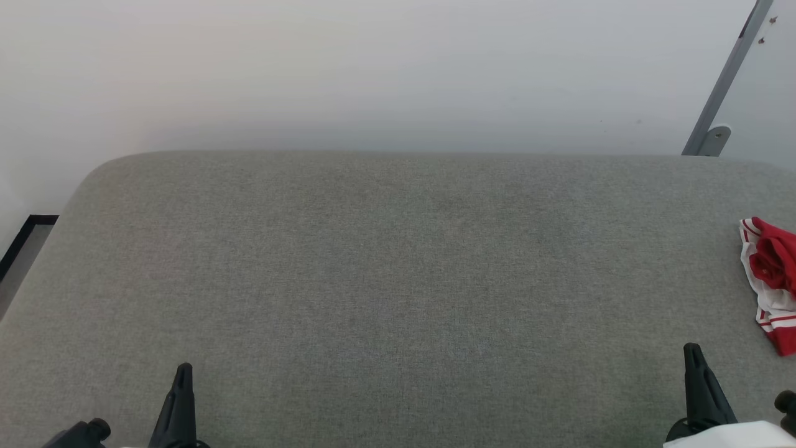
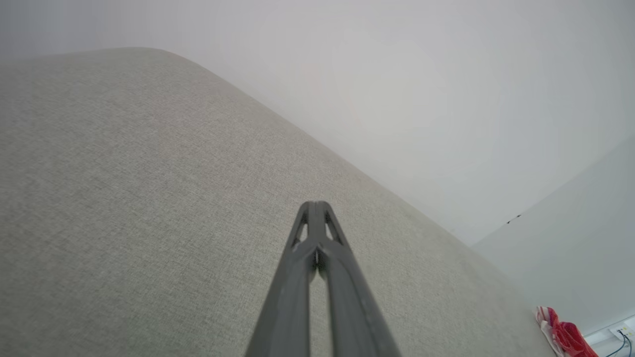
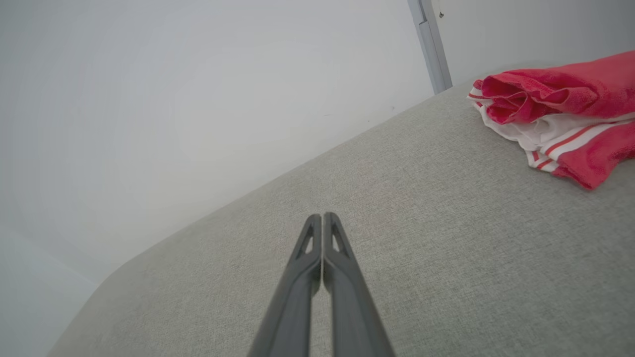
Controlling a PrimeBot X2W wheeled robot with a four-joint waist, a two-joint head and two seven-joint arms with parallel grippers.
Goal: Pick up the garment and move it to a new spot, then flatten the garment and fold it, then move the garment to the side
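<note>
Nearest, left end effector [image 1: 183, 372] and right end effector [image 1: 691, 350] pointed across the grey fabric-covered cushion [image 1: 398, 261], dark fingers pressed together, holding nothing. Crumpled bright red fabric garment [image 1: 771, 264] with white striped trim lay at the cushion's right edge, near the right end effector.

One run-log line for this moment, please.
garment: bunched, right edge of grey surface | left gripper: shut, empty | right gripper: shut, empty | pickup: not begun

Garment [image 1: 773, 269] x1, grippers [image 1: 184, 372] [image 1: 692, 351] x2, cushion [image 1: 398, 280] x1

The left gripper [image 1: 184, 372] and right gripper [image 1: 692, 350] are both closed, empty, pointing forward, well apart.
</note>
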